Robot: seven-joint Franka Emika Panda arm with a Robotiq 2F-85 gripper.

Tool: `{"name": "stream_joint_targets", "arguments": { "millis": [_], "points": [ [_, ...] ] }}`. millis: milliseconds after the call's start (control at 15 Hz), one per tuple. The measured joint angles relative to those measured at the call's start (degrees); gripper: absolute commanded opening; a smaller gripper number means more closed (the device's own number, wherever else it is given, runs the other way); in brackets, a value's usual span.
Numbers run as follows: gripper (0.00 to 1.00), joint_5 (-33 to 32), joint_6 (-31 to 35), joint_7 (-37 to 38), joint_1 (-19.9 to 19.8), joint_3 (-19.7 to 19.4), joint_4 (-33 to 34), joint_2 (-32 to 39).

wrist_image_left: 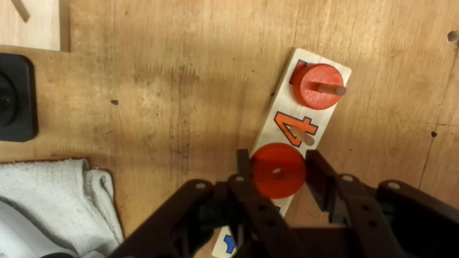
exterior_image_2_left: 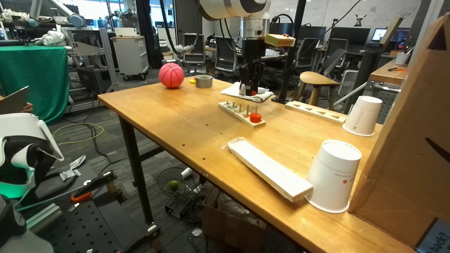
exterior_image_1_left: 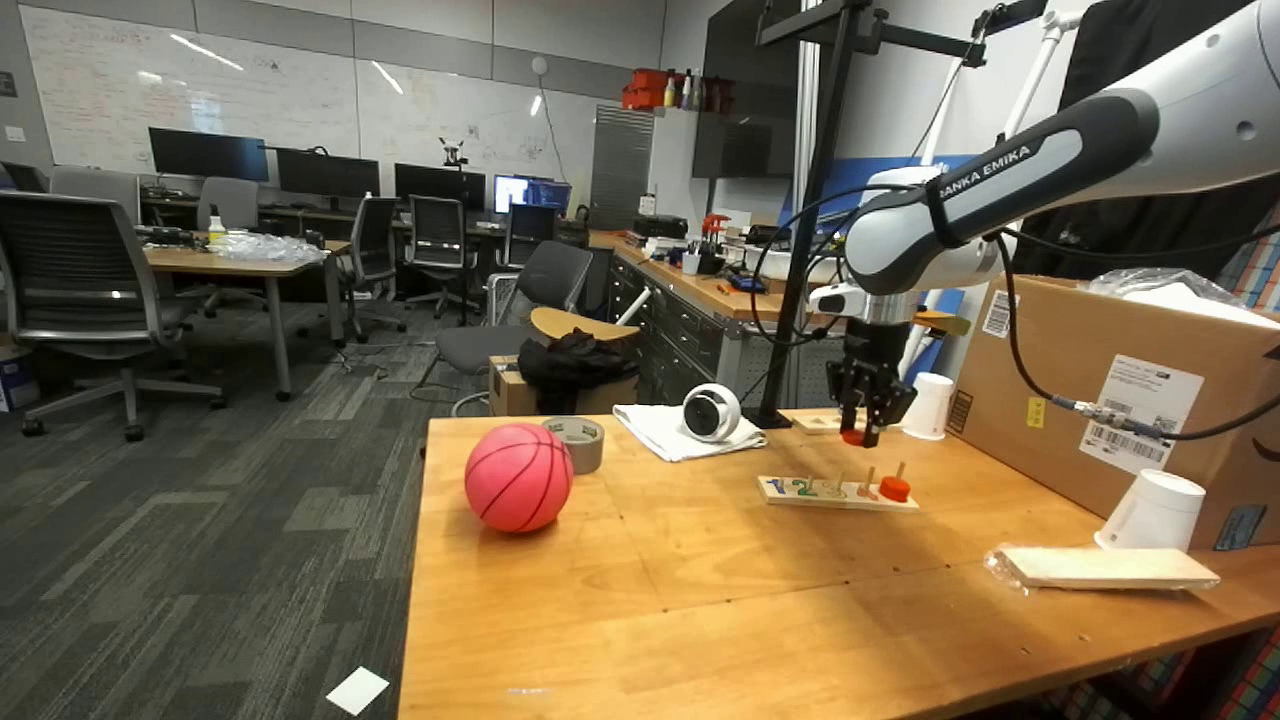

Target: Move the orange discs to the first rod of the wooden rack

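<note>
"What has the gripper (wrist_image_left: 277,163) got?"

"A disc (wrist_image_left: 278,184). The jaws are clamped on its two sides, and it hangs above the tabletop (exterior_image_1_left: 640,560), apart from the rack (exterior_image_1_left: 820,494). Which peg it's over, I can't be sure."

"And the rack lies where?"

"In from the edge with the towel (exterior_image_1_left: 660,432). Its low numbers run toward the edge by the ball (exterior_image_1_left: 518,477). The end peg (wrist_image_left: 331,89), beyond the 4, carries the end disc (wrist_image_left: 317,98)."

"So what worries you?"

"The hole, mostly. If it comes down off line, I'd expect the disc to catch on the peg's tip, then tilt or squirm out of the grip when pressed."

"Wrong peg?"

"Could be. 'First' might mean the 1 or, going by the end disc, that end. I can't tell which is meant. Drifting short of the end would put it on the 4 peg (wrist_image_left: 302,135)."

"And the fingers (wrist_image_left: 319,175)?"

"They flank the disc, so they may knock a peg or the end disc and shove the rack; I see nothing holding it down. Let go too high and the disc could bounce, maybe roll for the edge with the towel."
</note>
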Motion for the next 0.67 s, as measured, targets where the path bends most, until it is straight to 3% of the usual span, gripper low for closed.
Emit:
{"name": "stream_joint_targets", "arguments": {
  "millis": [667],
  "points": [
    [0.17, 0.00, 0.00, 0.26, -1.51, -0.77, -2.84, -0.54]
  ]
}}
